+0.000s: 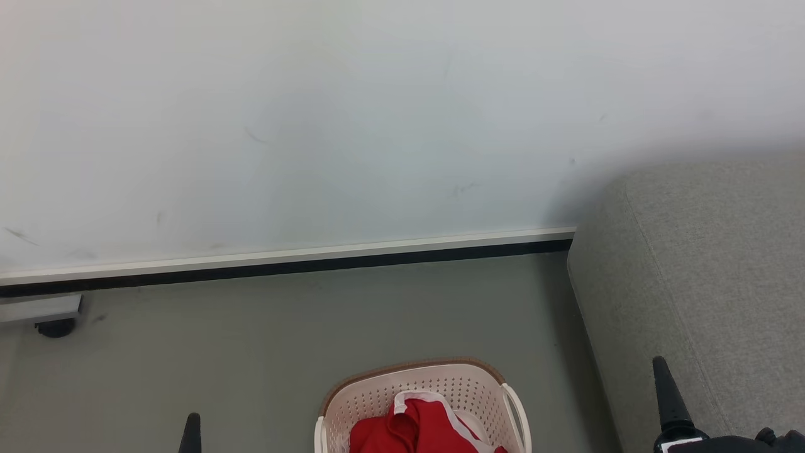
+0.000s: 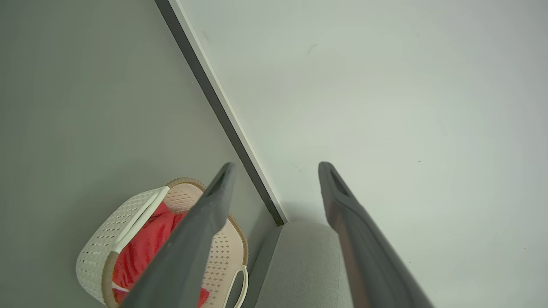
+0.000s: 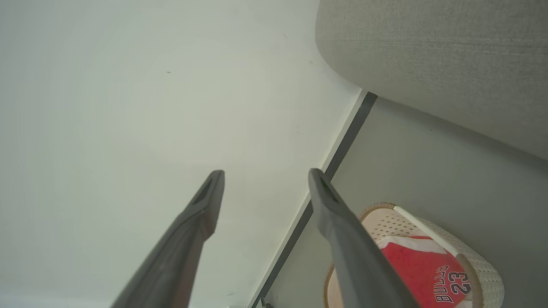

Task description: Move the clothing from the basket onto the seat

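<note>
Against the far left edge of the head view, a dark caster point(image 1: 55, 327) under a pale grey bar sits on the grey-green floor point(image 1: 251, 340). Behind it, a white skirting board point(image 1: 314, 255) with a black strip beneath runs along the foot of a scuffed white wall point(image 1: 314, 126).

Right of the caster, at the lower left, one tip of my left fingers point(image 1: 190, 434) pokes up from the bottom edge. My left wrist view shows both fingers spread wide with nothing between them, raised above the floor and clear of the basket.

At bottom centre, the basket point(image 1: 371, 393) stands on the floor. It is cream plastic with perforated sides, a brown rim and a white loop handle on its right side. The clothing point(image 1: 415, 431) lies inside it, crumpled red fabric with white trim. In my right wrist view, dark lettering on the red cloth reads "BULLS 23".

Just right of the basket, with a strip of floor between them, is the seat point(image 1: 704, 264), grey fabric with a rounded corner near the wall.

At the lower right, one of my right fingers point(image 1: 670, 396) points up in front of the seat. My right wrist view shows the pair spread apart, holding nothing.
</note>
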You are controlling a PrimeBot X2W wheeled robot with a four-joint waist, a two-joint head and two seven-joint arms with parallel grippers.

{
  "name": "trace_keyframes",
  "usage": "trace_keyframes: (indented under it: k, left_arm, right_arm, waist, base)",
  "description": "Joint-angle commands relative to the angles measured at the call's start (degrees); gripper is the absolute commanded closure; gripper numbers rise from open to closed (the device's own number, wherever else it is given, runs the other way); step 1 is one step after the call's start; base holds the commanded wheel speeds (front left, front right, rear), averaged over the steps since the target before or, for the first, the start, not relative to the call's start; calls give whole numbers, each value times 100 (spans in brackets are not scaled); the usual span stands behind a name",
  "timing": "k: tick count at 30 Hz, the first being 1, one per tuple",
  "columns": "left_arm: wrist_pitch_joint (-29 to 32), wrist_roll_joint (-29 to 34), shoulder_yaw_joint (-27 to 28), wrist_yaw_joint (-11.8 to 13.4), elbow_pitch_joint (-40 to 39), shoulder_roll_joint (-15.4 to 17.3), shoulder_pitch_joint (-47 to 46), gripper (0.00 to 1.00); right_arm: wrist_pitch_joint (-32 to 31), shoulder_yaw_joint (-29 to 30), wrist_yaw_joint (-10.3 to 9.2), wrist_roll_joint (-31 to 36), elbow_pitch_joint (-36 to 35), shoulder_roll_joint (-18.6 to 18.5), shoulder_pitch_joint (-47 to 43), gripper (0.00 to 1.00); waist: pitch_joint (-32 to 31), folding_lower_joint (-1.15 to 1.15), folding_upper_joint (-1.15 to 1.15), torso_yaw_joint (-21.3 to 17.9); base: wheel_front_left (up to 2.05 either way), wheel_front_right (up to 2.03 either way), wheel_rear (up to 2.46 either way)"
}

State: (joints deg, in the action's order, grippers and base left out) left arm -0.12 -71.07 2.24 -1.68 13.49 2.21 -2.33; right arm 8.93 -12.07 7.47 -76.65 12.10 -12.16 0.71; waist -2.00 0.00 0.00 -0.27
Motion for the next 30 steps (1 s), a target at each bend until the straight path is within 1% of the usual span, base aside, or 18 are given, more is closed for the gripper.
trace_keyframes:
  k: [1,5,6,8,14,23,30]
  left_arm:
    - [-243,1082,-57,169,-182,58,18,0]
    - [-333,1595,-68,205,-221,60,18,0]
    - [-333,1595,-68,205,-221,60,18,0]
    - [-395,2013,-114,199,-245,66,18,0]
    - [-522,2727,-220,178,-267,82,20,0]
    - [-688,3419,-321,73,-218,117,26,0]
    - [-817,3842,-340,44,-198,140,-4,0]
  right_arm:
    - [-413,197,2,1315,-242,106,54,0]
    - [-506,267,2,1821,-317,153,40,0]
    - [-506,267,2,1821,-317,153,40,0]
    - [-565,309,2,2186,-347,187,28,0]
    - [-667,392,3,2824,-382,261,-22,0]
    - [-803,541,2,3534,-411,381,-82,0]
    - [-911,609,2,4036,-445,447,-76,0]
  waist:
    - [-35,0,0,-4]
    - [-42,0,0,-2]
    - [-42,0,0,-2]
    - [-50,0,0,3]
    - [-71,0,0,25]
    - [-110,0,0,25]
    - [-143,0,0,-8]
  base:
    - [0,0,0]
    - [0,0,0]
    - [0,0,0]
    - [0,0,0]
    - [0,0,0]
    - [0,0,0]
    - [0,0,0]
